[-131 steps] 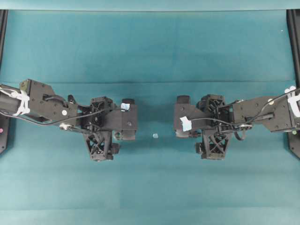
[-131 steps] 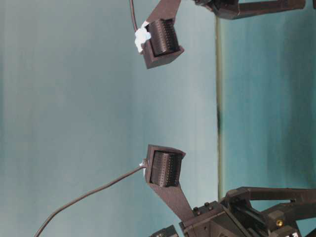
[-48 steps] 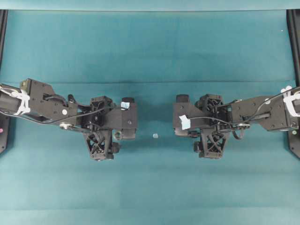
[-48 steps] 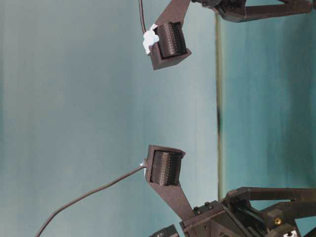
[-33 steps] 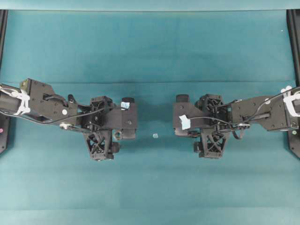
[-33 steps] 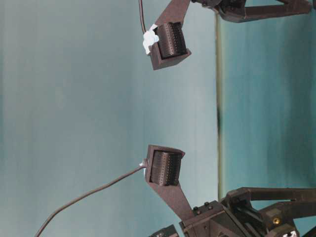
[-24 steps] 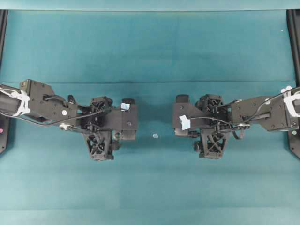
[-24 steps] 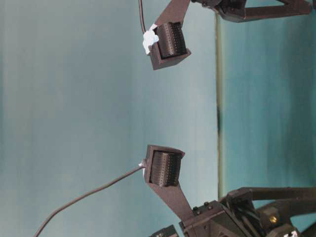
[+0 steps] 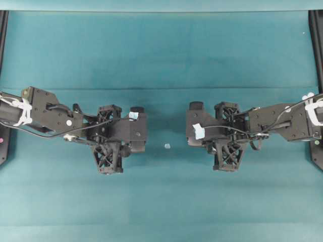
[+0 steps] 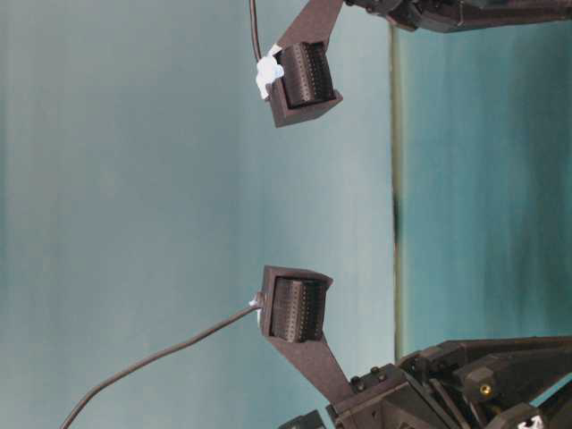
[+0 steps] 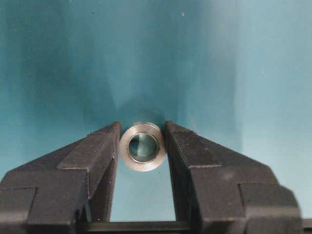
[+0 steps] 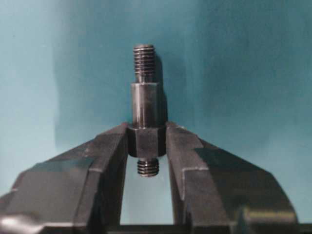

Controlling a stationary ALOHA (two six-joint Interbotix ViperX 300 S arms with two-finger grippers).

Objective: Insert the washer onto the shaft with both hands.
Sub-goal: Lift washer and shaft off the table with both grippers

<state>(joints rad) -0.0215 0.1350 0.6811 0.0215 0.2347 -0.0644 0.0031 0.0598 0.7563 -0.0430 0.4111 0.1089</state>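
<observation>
Left wrist view: left gripper (image 11: 143, 146) clamped on the washer (image 11: 143, 146) at frame centre, bore facing camera | right gripper (image 12: 147, 146) pinched the shaft (image 12: 146, 105) at its thick collar, threaded tip toward upper frame | step: both parts gripped | next: likely lift, turn bore toward tip, align axes | whitish fleck (image 9: 166, 146) between arms.

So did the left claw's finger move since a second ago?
Yes. In the overhead view, the left claw's lower finger slid up toward the tiny whitish fleck's level, closing on the washer.
</observation>
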